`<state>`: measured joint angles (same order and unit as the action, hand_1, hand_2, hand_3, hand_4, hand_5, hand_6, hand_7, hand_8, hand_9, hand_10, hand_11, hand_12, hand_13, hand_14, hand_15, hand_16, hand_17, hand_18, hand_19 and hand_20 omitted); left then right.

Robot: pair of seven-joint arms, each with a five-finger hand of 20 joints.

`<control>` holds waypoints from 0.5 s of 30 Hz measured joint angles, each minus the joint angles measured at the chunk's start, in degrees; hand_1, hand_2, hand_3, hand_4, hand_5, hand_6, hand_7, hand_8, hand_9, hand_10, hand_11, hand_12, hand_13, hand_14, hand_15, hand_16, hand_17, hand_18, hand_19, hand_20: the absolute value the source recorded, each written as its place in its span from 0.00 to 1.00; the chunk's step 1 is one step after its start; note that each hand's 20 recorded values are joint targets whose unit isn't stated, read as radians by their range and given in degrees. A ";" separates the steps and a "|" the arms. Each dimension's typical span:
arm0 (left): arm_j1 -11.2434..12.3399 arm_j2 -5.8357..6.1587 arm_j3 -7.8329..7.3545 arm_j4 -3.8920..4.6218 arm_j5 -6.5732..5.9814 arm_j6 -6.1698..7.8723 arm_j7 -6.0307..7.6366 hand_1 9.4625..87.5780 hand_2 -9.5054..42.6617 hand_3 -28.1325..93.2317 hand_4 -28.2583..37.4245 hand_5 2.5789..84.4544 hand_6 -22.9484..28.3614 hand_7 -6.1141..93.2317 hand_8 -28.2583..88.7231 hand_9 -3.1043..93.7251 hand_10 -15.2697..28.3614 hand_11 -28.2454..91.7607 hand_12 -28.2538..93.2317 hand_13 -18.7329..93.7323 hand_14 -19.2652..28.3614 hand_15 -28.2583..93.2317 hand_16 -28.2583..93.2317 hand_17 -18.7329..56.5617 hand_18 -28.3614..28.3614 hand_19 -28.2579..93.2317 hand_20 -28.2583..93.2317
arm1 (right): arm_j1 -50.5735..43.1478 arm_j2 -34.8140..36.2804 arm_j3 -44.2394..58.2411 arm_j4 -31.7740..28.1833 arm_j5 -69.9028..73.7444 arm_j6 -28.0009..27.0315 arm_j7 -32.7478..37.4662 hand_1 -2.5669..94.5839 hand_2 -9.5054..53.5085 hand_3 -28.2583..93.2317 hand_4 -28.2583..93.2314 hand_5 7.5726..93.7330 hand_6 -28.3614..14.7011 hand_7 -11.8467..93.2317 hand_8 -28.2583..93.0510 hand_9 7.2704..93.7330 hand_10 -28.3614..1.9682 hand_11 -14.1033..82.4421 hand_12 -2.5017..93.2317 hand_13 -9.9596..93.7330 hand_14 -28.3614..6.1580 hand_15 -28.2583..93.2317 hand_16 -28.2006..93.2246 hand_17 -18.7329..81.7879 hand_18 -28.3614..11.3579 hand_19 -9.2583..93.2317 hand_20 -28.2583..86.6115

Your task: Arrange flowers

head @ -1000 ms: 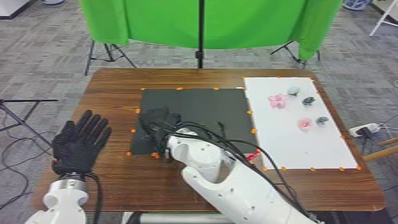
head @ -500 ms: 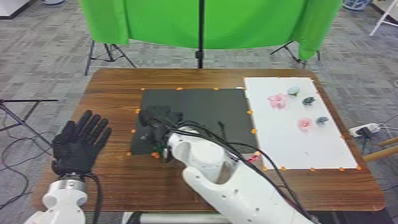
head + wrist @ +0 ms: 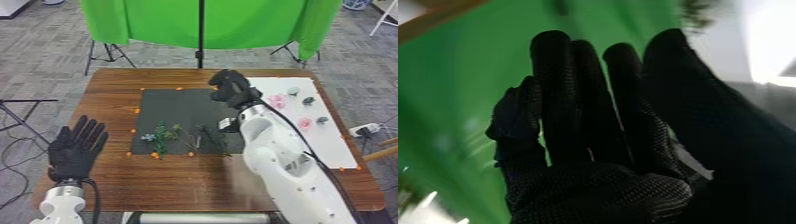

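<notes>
Across the brown wooden table (image 3: 178, 185), my two white arms came in from the near edge. The white sheet (image 3: 333, 145) lay at the right, and just left of it lay the black mat (image 3: 187, 105). My left hand (image 3: 75, 154) was open at the left, palm flat, fingers straight and spread, well apart from every flower. My right hand (image 3: 231, 89) was over the mat's far right corner, beside the white sheet; in my right wrist view its fingers (image 3: 558, 95) rose long and loosely straight, the thumb apart from them, so it was open too. Nearer than that hand, along the near part of the mat, lay three sprigs: a leafy green stem (image 3: 160, 142) to the left, a branching stem (image 3: 184, 137) in the middle, and a dark green stem (image 3: 211, 137) nearest my right forearm. Right of the hand, on the sheet, were two pink flowers (image 3: 277, 102), a pale bloom (image 3: 293, 91) and two small dark blooms (image 3: 308, 101). Beside the leftmost stem was a little blue-grey bloom (image 3: 147, 137).
</notes>
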<state>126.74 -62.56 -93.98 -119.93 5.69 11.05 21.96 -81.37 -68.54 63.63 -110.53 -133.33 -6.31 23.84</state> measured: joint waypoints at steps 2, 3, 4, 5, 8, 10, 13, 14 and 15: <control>0.26 -0.02 -0.12 -0.13 0.00 0.04 0.29 0.27 0.41 0.87 0.00 0.51 0.64 0.15 0.16 0.42 0.71 0.40 0.29 0.41 0.74 0.52 0.16 0.14 0.75 0.53 0.31 | -1.61 3.52 4.28 -0.08 -1.48 -2.63 0.15 0.48 0.00 0.93 0.00 0.56 0.54 0.24 0.13 0.50 0.32 0.30 0.19 0.49 0.33 0.66 0.34 0.42 0.07 0.89 0.66; 0.38 -0.03 -0.19 -0.20 -0.01 0.07 0.41 0.27 0.41 0.87 0.00 0.51 0.64 0.15 0.16 0.42 0.71 0.40 0.29 0.41 0.74 0.52 0.16 0.14 0.75 0.53 0.31 | -2.54 5.33 6.25 -0.11 -2.27 -3.87 0.36 0.48 0.00 0.93 0.00 0.55 0.54 0.24 0.13 0.50 0.32 0.30 0.19 0.48 0.33 0.63 0.33 0.42 0.07 0.87 0.65; 0.49 -0.05 -0.23 -0.24 -0.01 0.08 0.54 0.27 0.41 0.87 0.00 0.51 0.64 0.15 0.16 0.42 0.70 0.40 0.29 0.41 0.74 0.52 0.16 0.14 0.75 0.53 0.31 | -3.59 7.17 8.16 -0.16 -2.86 -4.76 0.73 0.49 0.00 0.93 0.00 0.55 0.55 0.24 0.13 0.49 0.33 0.30 0.19 0.48 0.34 0.61 0.33 0.41 0.08 0.86 0.64; 0.57 -0.06 -0.25 -0.26 -0.02 0.08 0.63 0.27 0.41 0.87 0.00 0.51 0.64 0.15 0.16 0.42 0.71 0.40 0.29 0.41 0.74 0.51 0.16 0.14 0.75 0.53 0.31 | -4.71 8.88 9.94 -0.22 -3.08 -5.13 1.28 0.49 0.00 0.93 0.00 0.55 0.55 0.25 0.13 0.49 0.33 0.30 0.18 0.48 0.34 0.60 0.33 0.41 0.08 0.84 0.63; 0.66 -0.11 -0.25 -0.28 -0.01 0.11 0.73 0.27 0.42 0.87 0.00 0.51 0.65 0.15 0.16 0.42 0.71 0.40 0.30 0.41 0.74 0.51 0.16 0.14 0.75 0.53 0.32 | -8.30 13.00 14.93 -0.27 -3.04 -5.20 3.60 0.50 0.00 0.94 0.00 0.55 0.56 0.25 0.13 0.48 0.35 0.29 0.18 0.47 0.34 0.56 0.33 0.40 0.09 0.82 0.61; 0.68 -0.15 -0.26 -0.32 0.16 0.30 0.73 0.27 0.43 0.87 0.00 0.51 0.65 0.15 0.16 0.42 0.71 0.40 0.30 0.41 0.74 0.51 0.16 0.14 0.75 0.53 0.32 | -10.45 14.41 17.98 -0.09 -2.96 -5.42 4.45 0.50 0.00 0.95 0.00 0.54 0.57 0.25 0.13 0.47 0.35 0.28 0.18 0.47 0.34 0.55 0.34 0.39 0.09 0.81 0.60; 0.69 -0.24 -0.26 -0.45 1.80 1.04 0.65 0.27 0.43 0.87 0.00 0.51 0.65 0.15 0.16 0.42 0.71 0.40 0.30 0.41 0.74 0.51 0.16 0.14 0.75 0.53 0.32 | -12.81 14.73 21.67 0.27 -3.05 -6.90 4.73 0.51 0.00 0.95 0.00 0.54 0.57 0.25 0.13 0.47 0.37 0.28 0.18 0.47 0.35 0.54 0.34 0.39 0.10 0.81 0.59; 0.69 -0.27 -0.25 -0.49 2.67 1.30 0.60 0.27 0.44 0.87 0.00 0.51 0.65 0.15 0.16 0.42 0.71 0.40 0.30 0.41 0.74 0.51 0.16 0.14 0.75 0.53 0.32 | -13.44 14.71 22.59 0.28 -3.05 -7.82 4.76 0.51 0.00 0.95 0.00 0.54 0.57 0.25 0.13 0.47 0.38 0.28 0.18 0.47 0.35 0.54 0.34 0.39 0.10 0.81 0.59; 0.69 -0.29 -0.25 -0.55 3.49 1.55 0.57 0.27 0.44 0.87 0.00 0.51 0.65 0.15 0.16 0.42 0.71 0.40 0.30 0.41 0.74 0.51 0.16 0.14 0.75 0.53 0.32 | -14.04 14.69 23.37 0.27 -3.04 -8.94 4.76 0.51 0.00 0.95 0.00 0.54 0.58 0.25 0.13 0.47 0.39 0.28 0.18 0.48 0.35 0.54 0.35 0.39 0.10 0.81 0.59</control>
<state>127.42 -62.85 -94.23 -120.48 9.18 12.60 22.54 -95.41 -53.85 87.00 -110.26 -136.38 -15.25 28.60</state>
